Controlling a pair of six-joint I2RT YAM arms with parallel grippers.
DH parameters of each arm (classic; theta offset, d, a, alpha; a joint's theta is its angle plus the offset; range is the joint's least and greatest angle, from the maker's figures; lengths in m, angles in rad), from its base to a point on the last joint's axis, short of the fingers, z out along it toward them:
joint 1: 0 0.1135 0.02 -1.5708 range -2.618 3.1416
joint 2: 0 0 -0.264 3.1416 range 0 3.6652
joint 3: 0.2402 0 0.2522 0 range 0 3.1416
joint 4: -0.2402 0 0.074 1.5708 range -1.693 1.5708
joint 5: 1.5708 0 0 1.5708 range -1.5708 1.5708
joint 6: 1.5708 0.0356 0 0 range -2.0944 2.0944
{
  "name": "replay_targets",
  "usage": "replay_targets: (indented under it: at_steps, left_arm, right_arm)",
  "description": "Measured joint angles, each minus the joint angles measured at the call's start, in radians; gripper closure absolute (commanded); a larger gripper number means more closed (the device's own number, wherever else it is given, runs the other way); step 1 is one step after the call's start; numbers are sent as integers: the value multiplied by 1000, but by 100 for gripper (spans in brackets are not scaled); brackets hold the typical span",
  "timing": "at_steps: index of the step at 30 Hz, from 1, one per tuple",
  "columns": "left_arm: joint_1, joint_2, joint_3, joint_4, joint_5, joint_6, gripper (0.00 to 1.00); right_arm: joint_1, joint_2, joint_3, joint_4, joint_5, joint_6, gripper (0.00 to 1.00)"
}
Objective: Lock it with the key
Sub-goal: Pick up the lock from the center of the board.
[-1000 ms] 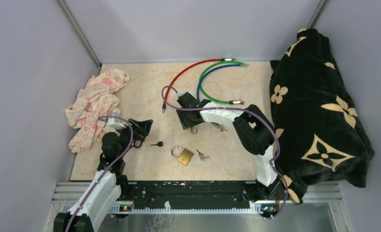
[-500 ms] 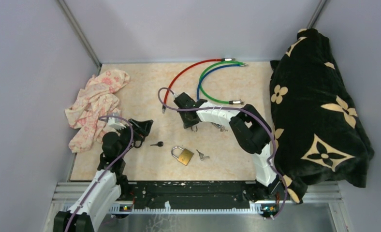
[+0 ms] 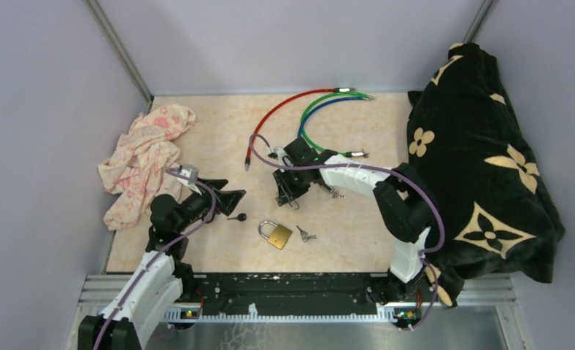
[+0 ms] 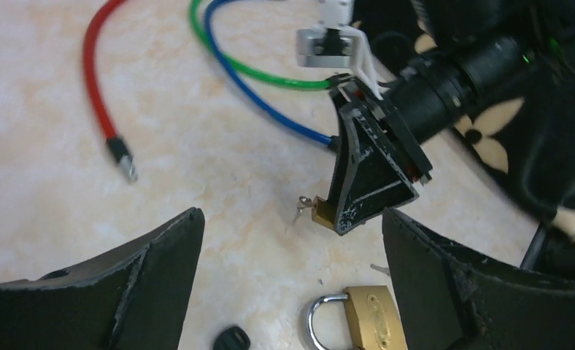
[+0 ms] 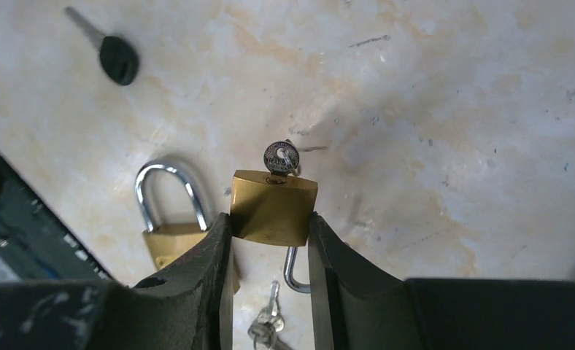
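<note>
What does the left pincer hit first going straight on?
Probably the right pincer, clamped on the small padlock, centred ahead. The black key sits lower, likely under that line; depth unclear.

In the right wrist view, the held brass padlock [image 5: 274,204] hid most of its shackle behind its body, and the fingers of the right gripper [image 5: 268,222] covered part of the second padlock [image 5: 166,239]. The small key bunch [image 5: 266,332] ran off the bottom edge, blurred. In the left wrist view, the bottom edge cut the black-headed key [image 4: 232,340] and the second padlock; the held one showed only a brass corner.
</note>
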Motion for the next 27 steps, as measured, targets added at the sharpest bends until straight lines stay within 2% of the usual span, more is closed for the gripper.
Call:
replay_targets:
  at_steps: [2,4,8,11,15,18,20,24,27]
  left_arm:
    - [-11,32,58,-19,125,138,7]
    - [-22,66,132,-94,250,340,7]
    - [-66,123,276,-409,472,992,5]
    - [-140,187,346,-636,542,1466,1]
    - [-233,284,422,-782,561,1835,2]
    - [-298,306,440,-822,563,1989,10]
    - [-329,307,446,-848,562,2046,20]
    - [-395,310,476,-863,554,2045,49]
    - [-419,311,490,-845,533,2002,63]
  right_arm:
    - [-27,-47,-34,14,-66,-4,100]
    - [-47,-85,-62,33,-118,-8,100]
    - [-66,-150,-107,70,-225,-32,100]
    - [-62,-203,-137,87,-309,-53,100]
    - [-47,-296,-192,109,-385,-80,100]
    - [-24,-361,-214,128,-428,-90,100]
    - [-7,-388,-216,139,-448,-96,100]
    - [12,-392,-216,142,-459,-107,100]
    - [23,-391,-216,142,-462,-110,100]
